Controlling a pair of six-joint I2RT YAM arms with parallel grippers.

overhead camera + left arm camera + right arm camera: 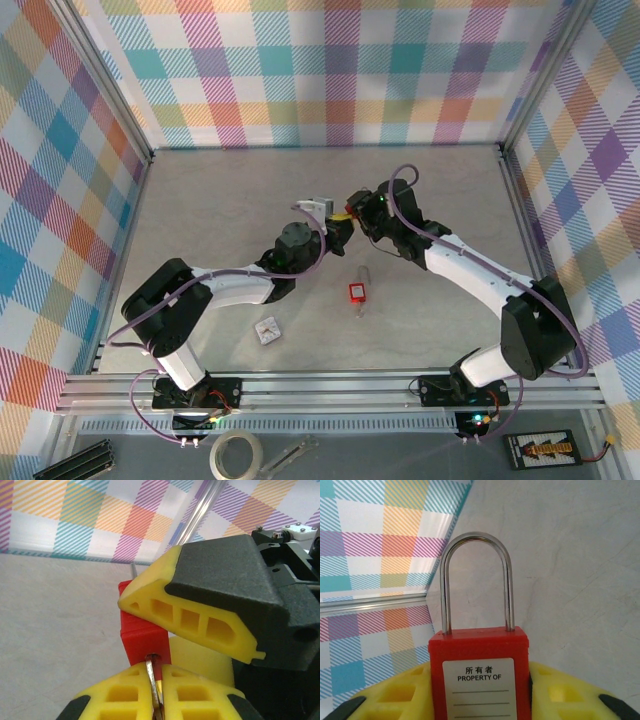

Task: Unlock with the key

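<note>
Cut off at the bottom of the right wrist view: lower body of the red padlock (479,680), its label below the ruled lines, most of the right gripper's fingers (395,695). Cannot see the keyhole end there. From the left wrist, mostly masked by a yellow finger (190,617) of the right gripper. Crops the key (152,677) at the bottom edge; cannot see its bow or judge its seating in the keyhole. From above, too small to identify: a white square object (267,331) by the table's (220,200) near edge. Clips the tape roll (235,458) at the bottom edge.
</note>
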